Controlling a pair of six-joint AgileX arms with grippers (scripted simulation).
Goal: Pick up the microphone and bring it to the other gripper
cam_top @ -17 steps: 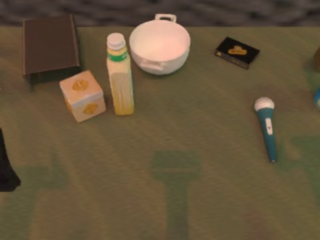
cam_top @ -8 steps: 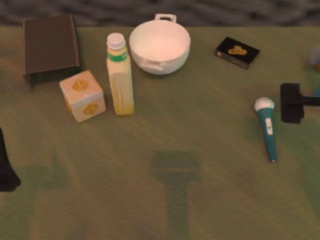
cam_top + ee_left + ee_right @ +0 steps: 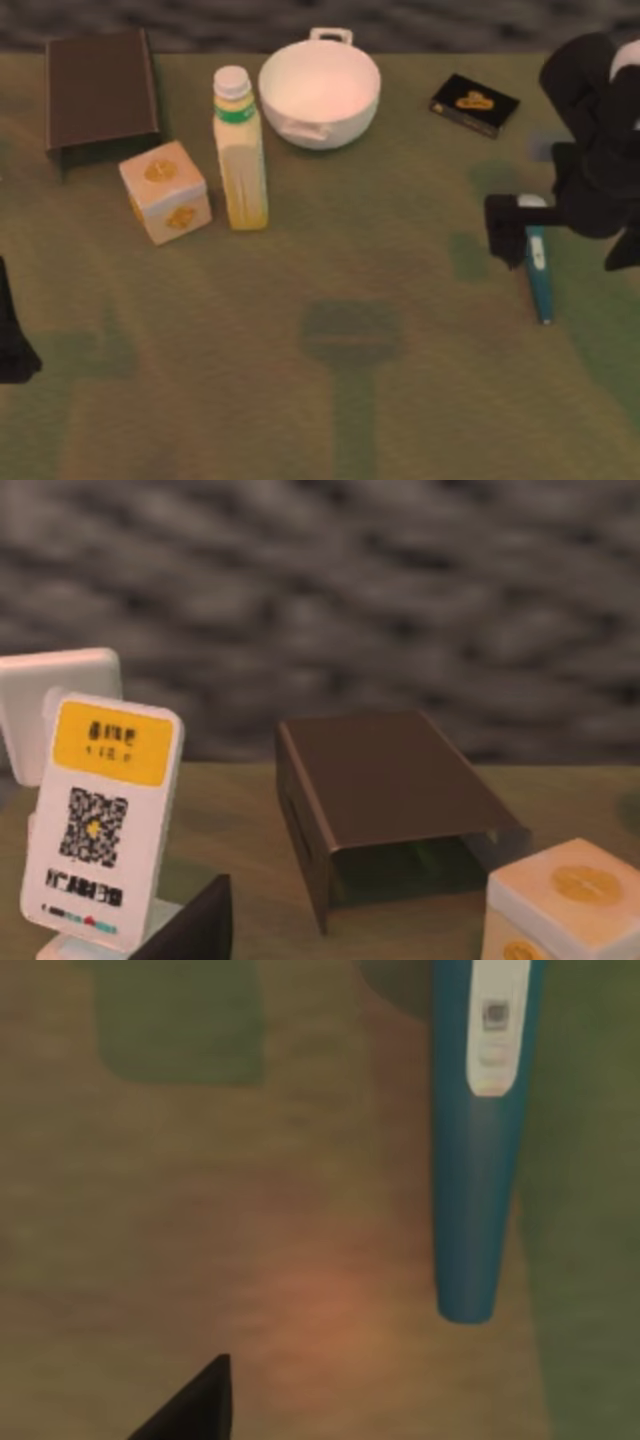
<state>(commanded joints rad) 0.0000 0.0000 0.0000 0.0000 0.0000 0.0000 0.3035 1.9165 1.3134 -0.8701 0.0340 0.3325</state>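
Note:
The microphone [image 3: 540, 275] lies flat on the table at the right, its white head pointing to the far side and its teal handle to the near side. My right gripper [image 3: 565, 240] hangs over it, open, with one black finger on each side of the head and part of the head hidden by the arm. In the right wrist view the teal handle with its white button strip [image 3: 475, 1160] lies ahead, and one black fingertip [image 3: 205, 1400] shows apart from it. My left gripper [image 3: 12, 335] is parked at the table's left edge, open and holding nothing.
A yellow bottle [image 3: 240, 160], a white bowl [image 3: 320, 95], a white cube with orange marks [image 3: 165, 190] and a brown open box [image 3: 100, 95] stand at the back left. A small black box [image 3: 475, 104] lies behind the microphone. A QR-code sign [image 3: 100, 820] stands near the left gripper.
My right arm has come in from the table's right edge and moved left until its open fingers straddle the microphone's head. The microphone and the left arm have not moved.

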